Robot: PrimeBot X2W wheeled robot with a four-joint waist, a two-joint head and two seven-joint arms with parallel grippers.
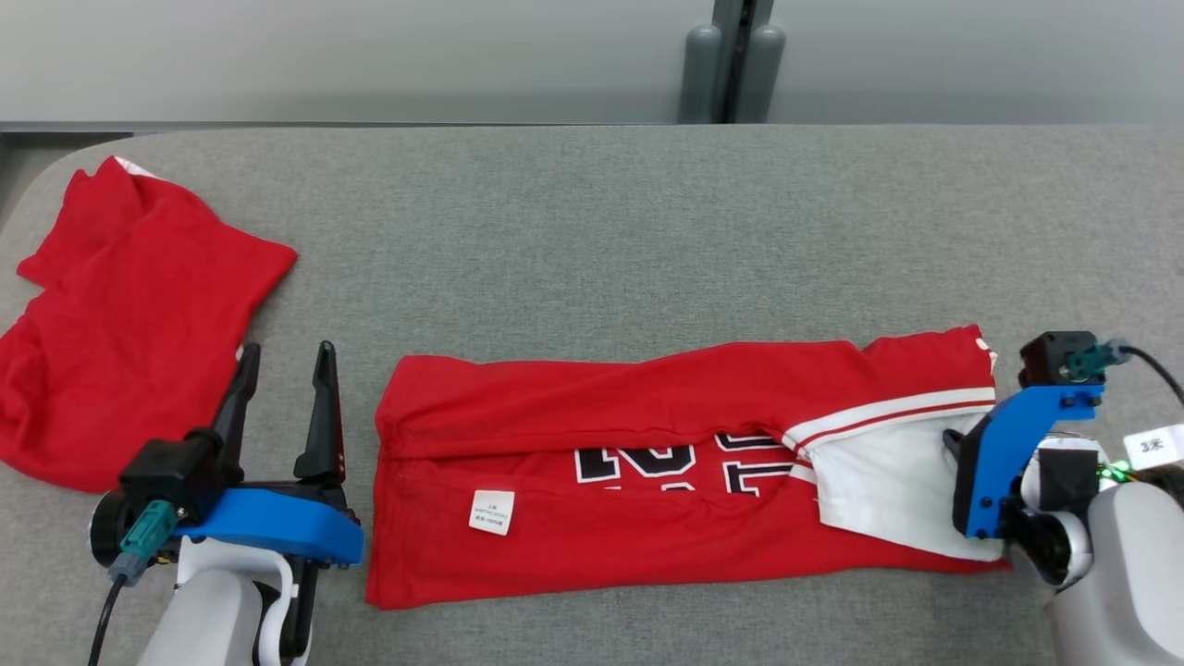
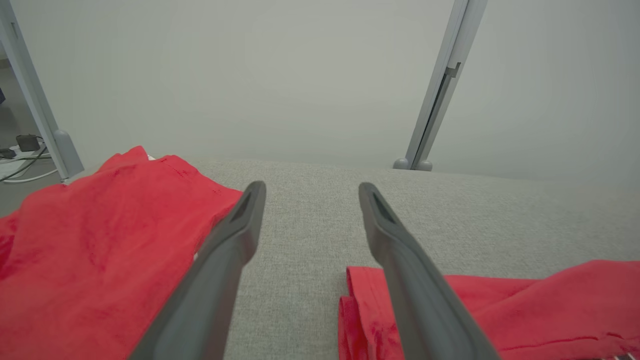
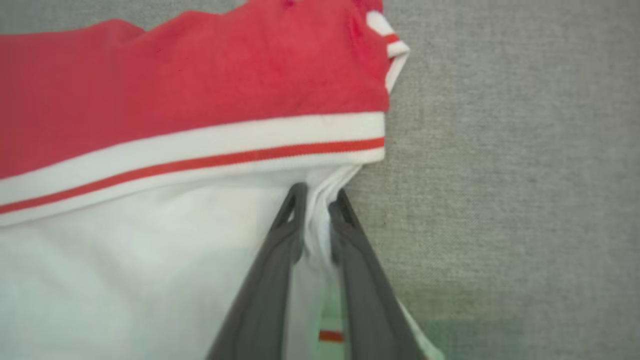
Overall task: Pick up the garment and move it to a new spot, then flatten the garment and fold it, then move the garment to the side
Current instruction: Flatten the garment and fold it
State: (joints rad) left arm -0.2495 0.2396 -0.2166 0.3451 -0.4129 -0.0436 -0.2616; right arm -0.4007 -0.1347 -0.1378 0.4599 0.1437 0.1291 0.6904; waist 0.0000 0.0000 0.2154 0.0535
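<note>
The garment (image 1: 647, 435), red and folded into a long strip, lay flat on the grey worktop (image 1: 592, 231) between the two pincers. The right pincer (image 3: 319, 191) was at the strip's right end, clenched on the garment. In the right wrist view its two dark fingers (image 3: 270, 280) stood close together with a ridge of the white panel (image 3: 125, 270) bunched between them. The rest of that panel spread to the left of the fingers. Just beyond the fingertips ran the white band with a red stripe (image 3: 200, 160), and past that the red body of the garment. Bare worktop lay to the right of the fingers.

The left pincer (image 1: 288, 350) was released, its fingers spread wide over bare worktop and touching nothing. The garment's left end lay just to its right, near but apart from the right finger (image 2: 400, 260). A second piece of red cloth (image 1: 129, 342) lay rumpled to its left, partly behind the left finger in the left wrist view.

From the head view, a small white label (image 1: 491, 511) showed on the garment's near layer, closer to the left pincer. Black and white lettering (image 1: 684, 458) peeked from under the fold midway between the pincers.
</note>
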